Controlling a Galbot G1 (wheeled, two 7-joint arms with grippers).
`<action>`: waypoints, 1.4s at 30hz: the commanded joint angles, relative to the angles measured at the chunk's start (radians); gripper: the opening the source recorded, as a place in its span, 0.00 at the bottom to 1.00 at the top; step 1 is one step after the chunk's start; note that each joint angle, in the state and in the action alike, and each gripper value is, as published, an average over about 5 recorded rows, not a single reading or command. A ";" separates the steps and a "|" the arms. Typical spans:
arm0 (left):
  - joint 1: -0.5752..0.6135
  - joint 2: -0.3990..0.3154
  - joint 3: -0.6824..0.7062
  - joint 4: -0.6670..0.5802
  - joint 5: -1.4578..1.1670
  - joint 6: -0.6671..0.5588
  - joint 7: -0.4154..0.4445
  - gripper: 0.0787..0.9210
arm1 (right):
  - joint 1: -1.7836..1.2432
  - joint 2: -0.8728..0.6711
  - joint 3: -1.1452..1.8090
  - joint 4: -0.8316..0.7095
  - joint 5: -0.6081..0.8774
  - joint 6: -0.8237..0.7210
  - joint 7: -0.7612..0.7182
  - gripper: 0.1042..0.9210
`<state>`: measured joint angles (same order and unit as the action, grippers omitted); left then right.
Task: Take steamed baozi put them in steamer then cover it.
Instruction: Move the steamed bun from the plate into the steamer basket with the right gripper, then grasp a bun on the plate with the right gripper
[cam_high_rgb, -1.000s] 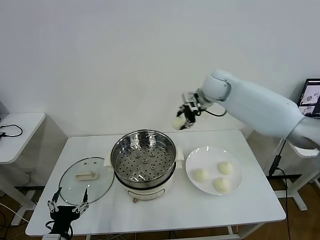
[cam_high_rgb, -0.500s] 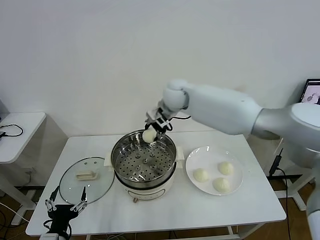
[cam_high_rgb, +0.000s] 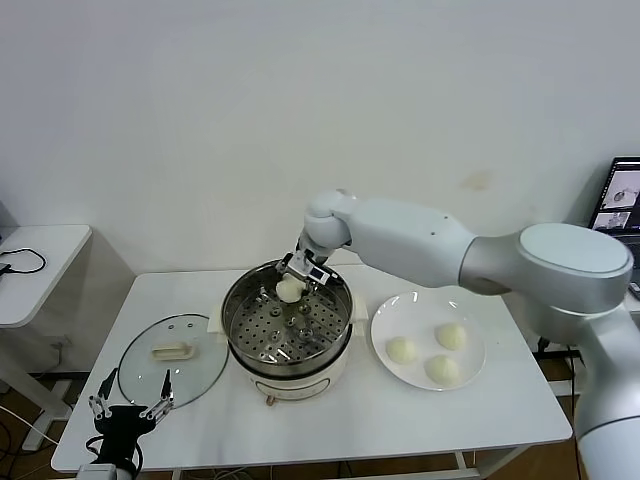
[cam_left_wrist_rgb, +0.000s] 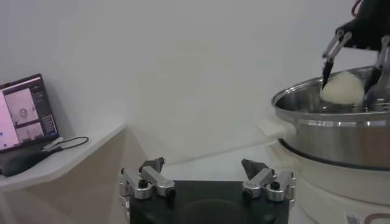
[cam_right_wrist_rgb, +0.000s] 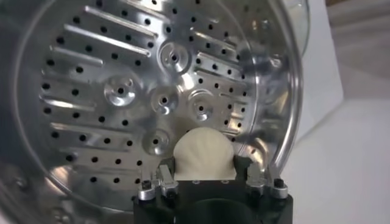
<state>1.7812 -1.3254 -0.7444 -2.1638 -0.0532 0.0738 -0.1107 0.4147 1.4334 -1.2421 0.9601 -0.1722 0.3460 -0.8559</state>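
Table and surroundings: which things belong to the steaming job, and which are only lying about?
Job: baozi in right gripper; three baozi on white plate; steamer; glass cover; idle left gripper.
Lying about: laptop, cable, side table.

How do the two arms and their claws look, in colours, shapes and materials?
The right arm has smooth, rounded white-grey shells and ends in a small black right claw with silver metal parts. The left claw has a black body with silver bolted finger links and dark tips.
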 joint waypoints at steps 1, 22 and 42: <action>-0.003 -0.001 0.000 0.001 -0.001 0.001 0.001 0.88 | -0.032 0.058 0.001 -0.116 -0.113 0.138 0.050 0.62; 0.010 -0.004 -0.002 -0.022 0.000 0.006 0.003 0.88 | 0.114 -0.077 -0.023 0.124 0.266 -0.151 -0.078 0.88; -0.017 0.038 0.019 -0.036 0.003 0.031 0.017 0.88 | 0.220 -0.705 0.001 0.626 0.420 -0.629 -0.125 0.88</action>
<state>1.7703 -1.2972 -0.7283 -2.1993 -0.0511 0.1012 -0.0939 0.6031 0.9974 -1.2452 1.4002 0.1874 -0.1259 -0.9562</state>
